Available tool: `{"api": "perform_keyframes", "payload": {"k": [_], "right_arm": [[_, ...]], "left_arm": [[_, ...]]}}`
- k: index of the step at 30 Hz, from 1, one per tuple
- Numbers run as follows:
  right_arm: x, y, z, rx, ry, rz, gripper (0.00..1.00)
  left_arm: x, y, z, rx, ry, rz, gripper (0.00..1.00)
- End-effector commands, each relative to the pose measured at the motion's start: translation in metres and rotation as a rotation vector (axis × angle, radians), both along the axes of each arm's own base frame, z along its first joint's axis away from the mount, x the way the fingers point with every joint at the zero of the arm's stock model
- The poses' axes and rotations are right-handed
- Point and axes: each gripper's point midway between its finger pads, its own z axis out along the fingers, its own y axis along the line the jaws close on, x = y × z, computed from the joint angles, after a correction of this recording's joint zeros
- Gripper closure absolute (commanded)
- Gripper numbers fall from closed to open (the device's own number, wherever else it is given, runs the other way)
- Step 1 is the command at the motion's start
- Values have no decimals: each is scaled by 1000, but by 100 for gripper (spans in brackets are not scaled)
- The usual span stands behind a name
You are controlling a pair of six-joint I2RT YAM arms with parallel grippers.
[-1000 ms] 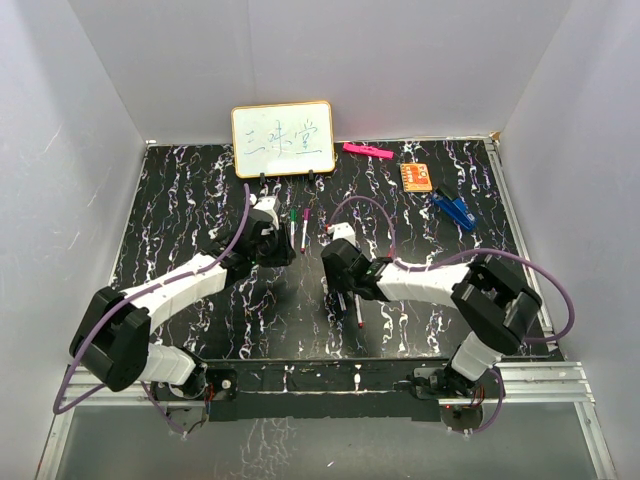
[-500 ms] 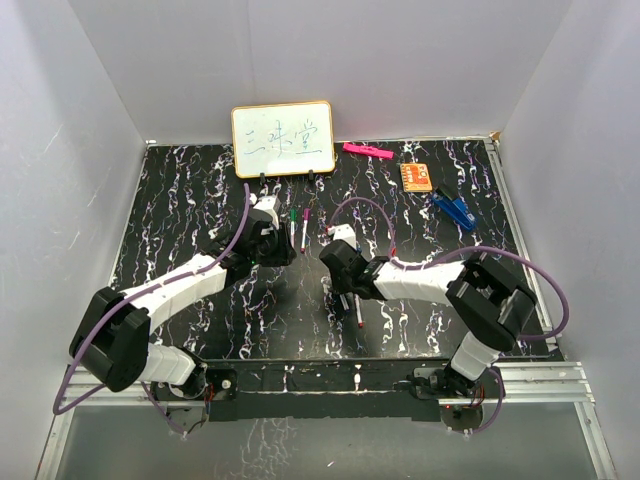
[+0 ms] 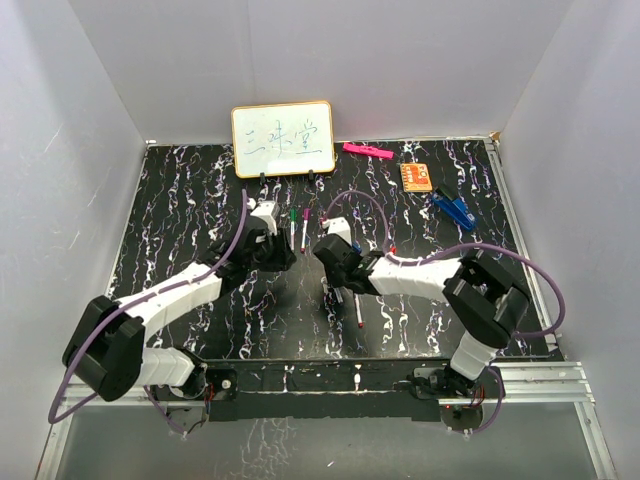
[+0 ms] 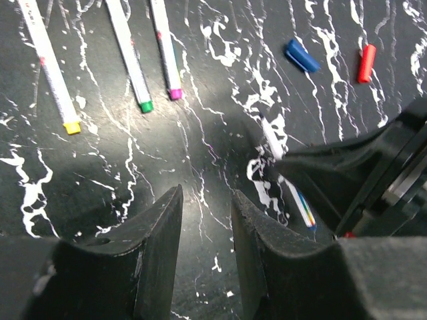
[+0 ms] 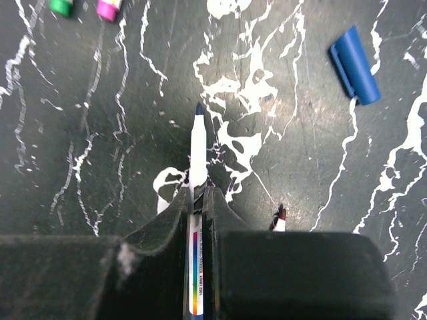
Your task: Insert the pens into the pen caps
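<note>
My right gripper (image 5: 199,193) is shut on a white pen (image 5: 198,143) with a dark blue tip that points away from me, low over the black marbled table. A loose blue cap (image 5: 354,65) lies to the far right of that tip. The red tip of another pen (image 5: 280,220) peeks out beside my right fingers; this red pen (image 3: 357,312) lies near the arm. My left gripper (image 4: 207,227) hovers open over bare table, holding nothing. In the left wrist view, three pens wear yellow (image 4: 71,127), green (image 4: 145,106) and purple (image 4: 175,94) caps. A red cap (image 4: 365,63) lies beside the blue cap (image 4: 301,56).
A small whiteboard (image 3: 283,139) stands at the back. A pink marker (image 3: 367,151), an orange card (image 3: 416,177) and a blue object (image 3: 456,210) lie at the back right. White walls enclose the table (image 3: 180,220) on three sides.
My right gripper has closed on the blue-tipped pen and shifted slightly left and away from me. The left gripper has barely moved, still open.
</note>
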Motion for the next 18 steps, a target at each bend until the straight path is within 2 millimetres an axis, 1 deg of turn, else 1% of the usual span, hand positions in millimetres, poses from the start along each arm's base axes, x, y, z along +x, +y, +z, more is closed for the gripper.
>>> {"api": "perform_keyframes", "payload": {"k": [1,3,4,5,6,7,9,11,13,18], "right_arm": [[36,24,83,186,-229,-53,100],[39,27,110,274,-299,-48,100],[39,29,135,351,-359,-42,100],[37,28,149,399,-395,-38,100],[34,25,158,439,-425,-35,100],[33,23,172,484,-461,-33,100],[28,18,194,554,-516,-29,100],[25,15,209,602,-553,-29,100],[22,13,217,628,-570,-25,100],[18,8,223,670,-590,-30,100]], "left_arm": [[-8,-20,31,-129,-115,-115,65],[-13,-31,46,-215,-165,-162,59],[-17,-34,50,-245,-178,-180,58],[-19,-37,56,-274,-196,-196,57],[-21,-41,62,-301,-212,-216,56],[-24,-45,67,-327,-225,-238,56],[-29,-53,77,-387,-240,-279,56],[-35,-61,86,-448,-248,-323,55],[-39,-68,95,-504,-262,-352,53],[-46,-79,111,-589,-282,-411,52]]}}
